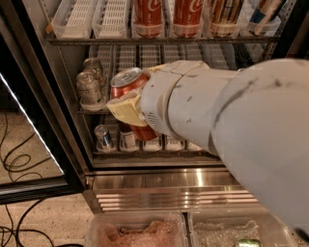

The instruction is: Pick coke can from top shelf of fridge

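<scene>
My gripper (pixel 129 107) is shut on a red coke can (pixel 126 84) with a silver top, held tilted in front of the open fridge (pixel 159 181), level with its middle rack. A pale yellow finger (pixel 126 110) lies across the can's lower half. The big white arm fills the right of the view. On the top shelf (pixel 159 40), two more red coke cans (pixel 148 17) stand in the white lanes, with a bronze-gold can (pixel 226 14) to their right.
Pale silver-green cans (pixel 89 87) stand at the left of the middle rack. Small cans (pixel 103 137) sit on the lowest rack. The glass door (pixel 29 120) hangs open at left, cables (pixel 17 164) on the floor. Two clear plastic bins (pixel 137 231) sit below.
</scene>
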